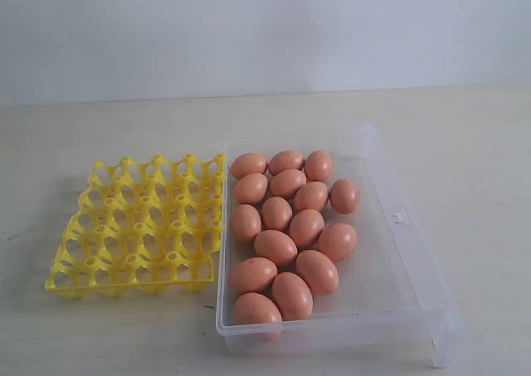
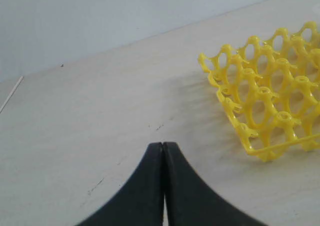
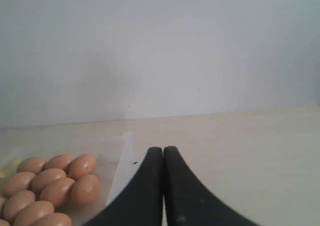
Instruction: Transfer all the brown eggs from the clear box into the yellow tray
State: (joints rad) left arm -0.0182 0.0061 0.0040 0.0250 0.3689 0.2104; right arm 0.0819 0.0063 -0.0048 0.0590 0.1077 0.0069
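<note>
Closest in, your left gripper (image 2: 163, 145) and right gripper (image 3: 163, 149) both have their jaws clenched tight on nothing. Neither arm shows in the exterior view, so I'd say they're parked back and nothing has started. You'll have to spread the jaws before going for anything.

Next out is the clear box (image 1: 415, 268) on the desk (image 1: 99, 334). All the brown eggs (image 1: 276, 246) are in it, sixteen or so, lying loose on their sides. They're bunched toward the box's 9 o'clock wall, and the strip by the latch tab (image 1: 400, 218) at 3 o'clock is bare. Being packed that close, they leave little room for fingers, so an outer egg looks like the easier first pick.

The yellow tray (image 1: 124, 286) sits at 9 o'clock of the box, right against its wall, though I can't tell if they touch. Every cup is empty. Having it that close keeps each carry short, probably on purpose.

Past that there's just bare desk and a plain wall (image 1: 265, 27) at 12 o'clock.
</note>
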